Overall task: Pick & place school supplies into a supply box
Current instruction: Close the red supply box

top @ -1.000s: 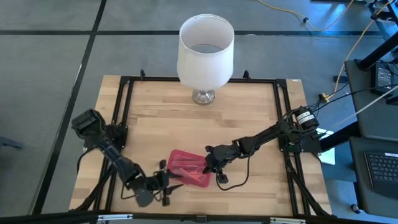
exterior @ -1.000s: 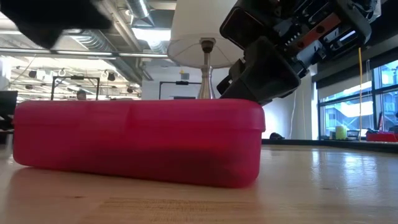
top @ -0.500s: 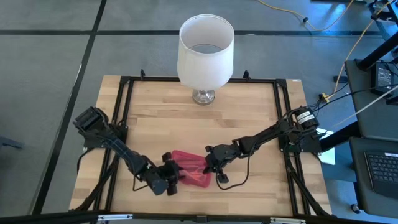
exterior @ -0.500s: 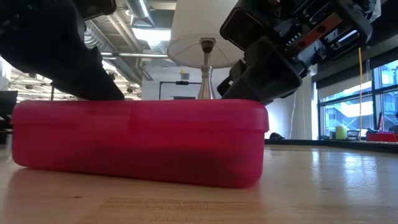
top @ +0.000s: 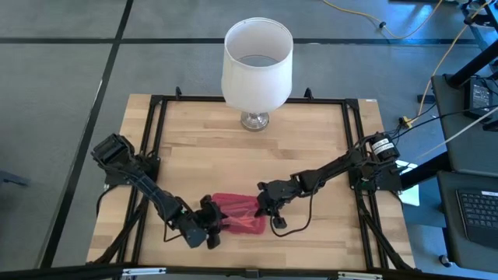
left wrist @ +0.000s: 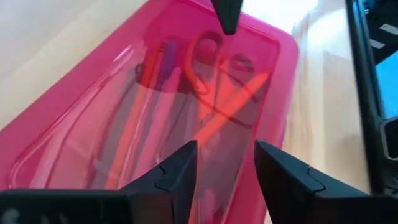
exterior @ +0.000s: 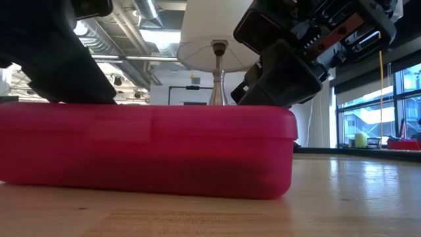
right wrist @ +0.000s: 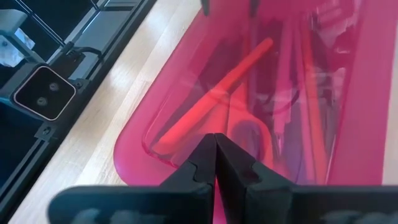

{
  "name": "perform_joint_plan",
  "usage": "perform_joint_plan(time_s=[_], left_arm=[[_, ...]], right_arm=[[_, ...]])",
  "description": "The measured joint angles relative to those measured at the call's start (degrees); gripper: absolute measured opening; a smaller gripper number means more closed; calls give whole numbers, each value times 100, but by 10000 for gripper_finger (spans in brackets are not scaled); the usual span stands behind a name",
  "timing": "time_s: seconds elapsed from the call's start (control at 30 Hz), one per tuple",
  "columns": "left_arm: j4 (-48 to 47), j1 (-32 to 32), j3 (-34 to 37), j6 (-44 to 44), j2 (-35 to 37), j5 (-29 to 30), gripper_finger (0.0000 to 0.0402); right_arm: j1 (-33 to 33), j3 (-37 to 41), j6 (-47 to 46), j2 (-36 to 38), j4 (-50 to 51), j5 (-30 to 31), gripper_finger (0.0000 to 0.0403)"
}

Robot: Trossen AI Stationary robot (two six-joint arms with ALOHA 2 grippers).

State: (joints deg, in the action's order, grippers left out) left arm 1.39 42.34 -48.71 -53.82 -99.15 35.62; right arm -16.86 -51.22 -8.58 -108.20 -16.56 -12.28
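High view: left gripper (top: 212, 227), part open and empty, has moved onto the closed box (top: 240, 211); right gripper (top: 263, 204), shut, presses its far end; packing seems done.

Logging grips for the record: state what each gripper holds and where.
Nothing is held. Left gripper, jaws open, and right gripper, jaws shut, both sit above the closed translucent pink plastic box.

floor (top: 62, 85): grey, dark seams
tabletop (top: 311, 148): pale wood planks, black frame
lamp (top: 257, 66): big white shade, metal base
windows (exterior: 388, 112): bright daylight
ceiling (exterior: 141, 39): exposed ducts
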Motion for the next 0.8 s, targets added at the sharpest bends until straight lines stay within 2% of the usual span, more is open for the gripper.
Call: perform_joint_plan(time_s=[0.8], left_arm=[[160, 192, 11, -400, -13, 21, 149]], right_arm=[[22, -4, 613, 6, 69, -4, 14]])
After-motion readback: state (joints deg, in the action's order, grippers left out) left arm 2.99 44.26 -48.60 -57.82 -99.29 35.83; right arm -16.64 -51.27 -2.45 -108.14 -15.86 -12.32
